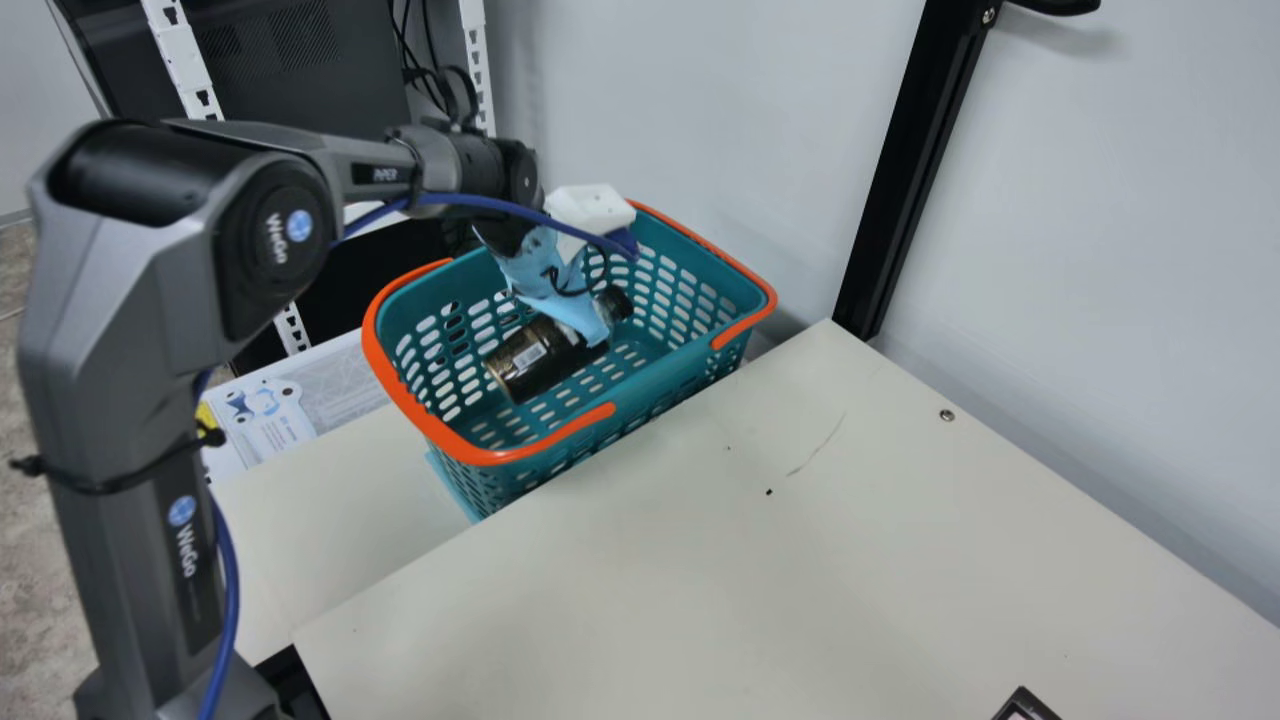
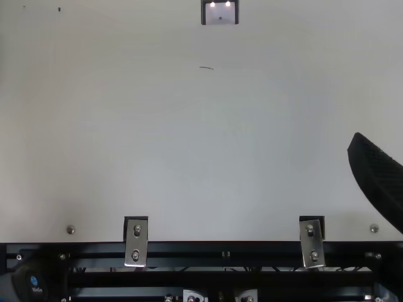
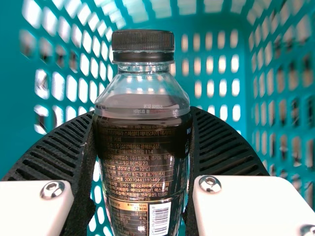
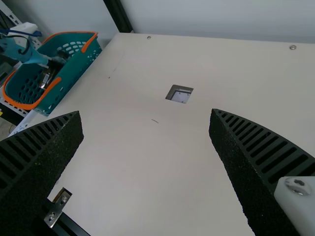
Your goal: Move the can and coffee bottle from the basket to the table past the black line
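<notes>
Right, my left gripper [image 3: 142, 112] is closed around a dark-labelled, clear plastic coffee bottle [image 1: 535, 362], tilted between the long edges of the teal plastic basket [image 1: 402, 402]. Nearly full, so likely weighty, slick, slightly squeezable; just below its shoulder looks my best hold. My right gripper [image 4: 146, 114] is spread wide, empty.
</notes>
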